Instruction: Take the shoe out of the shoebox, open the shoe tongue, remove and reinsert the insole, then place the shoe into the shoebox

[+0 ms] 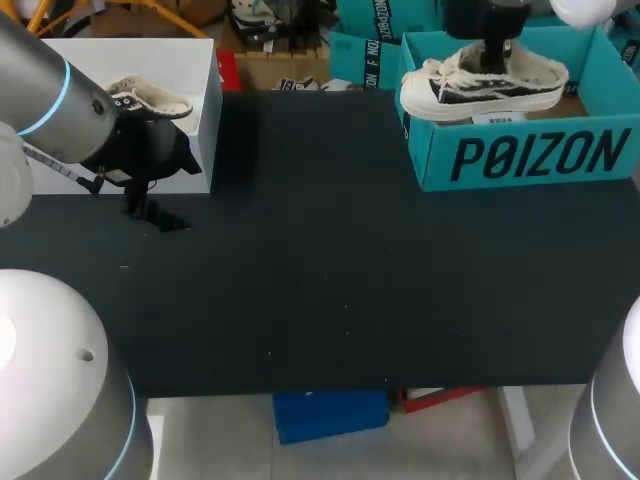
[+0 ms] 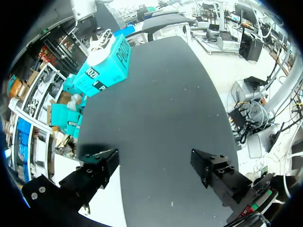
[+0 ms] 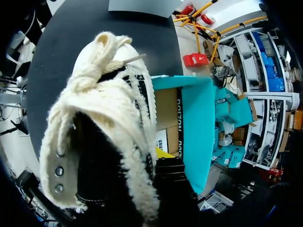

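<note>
Black table, seen from above and behind us. A teal shoebox, lid off, sits at the table's far right corner. The shoe is a low canvas sneaker, cream w/ black side panels & a thick white sole. It is held roughly level over the shoebox's front wall, toe toward the table's left edge & poking past the shoebox's left wall. We can't tell whether the sole touches the rim.

Our R arm comes down onto the shoe from the far edge. The R fingers are clamped on the shoe at its opening. One black finger presses the outer side, w/ a bit of yellow tip showing. The other is hidden, apparently inside the shoe. Seen from the R wrist, the shoe has a frayed cream edge, laces tied in a knot near the toe end & two metal eyelets on the side. Under it are the shoebox's brown inside & teal wall.

A white box stands at the table's far left corner, w/ a 2nd shoe lying in it. Our L arm comes in over the left edge. The L fingers hang just beside the white box's front right corner. They are spread wide w/ nothing btwn them, only bare table ahead.
</note>
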You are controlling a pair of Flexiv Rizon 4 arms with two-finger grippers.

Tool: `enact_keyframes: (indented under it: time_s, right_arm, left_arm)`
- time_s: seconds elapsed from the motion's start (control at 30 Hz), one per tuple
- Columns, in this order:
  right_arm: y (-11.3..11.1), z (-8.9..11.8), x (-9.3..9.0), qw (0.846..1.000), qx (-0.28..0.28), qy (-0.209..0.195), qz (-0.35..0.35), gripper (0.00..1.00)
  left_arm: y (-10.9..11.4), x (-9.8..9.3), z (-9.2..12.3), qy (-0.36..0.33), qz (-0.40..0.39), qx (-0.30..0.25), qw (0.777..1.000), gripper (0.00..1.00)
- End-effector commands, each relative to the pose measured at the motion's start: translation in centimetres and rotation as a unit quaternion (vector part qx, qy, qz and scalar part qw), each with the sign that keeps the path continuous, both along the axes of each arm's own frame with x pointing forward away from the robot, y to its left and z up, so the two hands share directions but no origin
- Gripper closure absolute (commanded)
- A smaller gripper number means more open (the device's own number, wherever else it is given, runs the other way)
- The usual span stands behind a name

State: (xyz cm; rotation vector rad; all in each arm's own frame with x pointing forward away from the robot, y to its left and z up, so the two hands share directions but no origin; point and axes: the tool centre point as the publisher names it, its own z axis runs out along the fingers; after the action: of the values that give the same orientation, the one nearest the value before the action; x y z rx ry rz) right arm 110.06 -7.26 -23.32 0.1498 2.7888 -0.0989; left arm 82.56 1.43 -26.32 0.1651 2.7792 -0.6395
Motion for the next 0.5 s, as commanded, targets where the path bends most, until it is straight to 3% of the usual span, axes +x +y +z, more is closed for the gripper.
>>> enact_keyframes:
  time_s: [0.03,0.5]
  right_arm:
    - [-0.9,0.0,0.8,1.0,-0.004,0.005,-0.007,1.0]
    - [-7.1,-0.4,2.3,1.0,0.017,-0.008,-0.017,1.0]
  left_arm:
    - [0.1,-0.1,-0.1,-0.003,0.0,-0.001,1.0,0.0]
    - [0.1,-0.1,-0.1,-0.003,0.0,-0.001,1.0,0.0]
